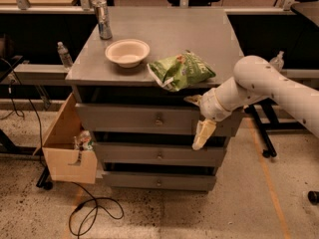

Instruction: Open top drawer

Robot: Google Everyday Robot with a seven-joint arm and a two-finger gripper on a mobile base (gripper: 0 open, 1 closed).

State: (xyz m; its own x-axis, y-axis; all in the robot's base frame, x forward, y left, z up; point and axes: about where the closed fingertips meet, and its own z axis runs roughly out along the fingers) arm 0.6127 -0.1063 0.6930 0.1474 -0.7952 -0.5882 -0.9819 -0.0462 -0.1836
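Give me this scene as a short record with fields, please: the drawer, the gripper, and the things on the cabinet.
top drawer: looks shut
knob: at the front's centre, not gripped
gripper: open, in front of the drawer's right end, right of the knob
cabinet top: white bowl, green chip bag overhanging the front edge, metal can
left of cabinet: tan cardboard box

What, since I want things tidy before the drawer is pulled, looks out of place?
The crumpled green chip bag overhangs the front edge of the grey cabinet top, above the wide grey top drawer. The light tan cardboard box leans against the cabinet's left side. The gripper hangs before the drawer's right end.
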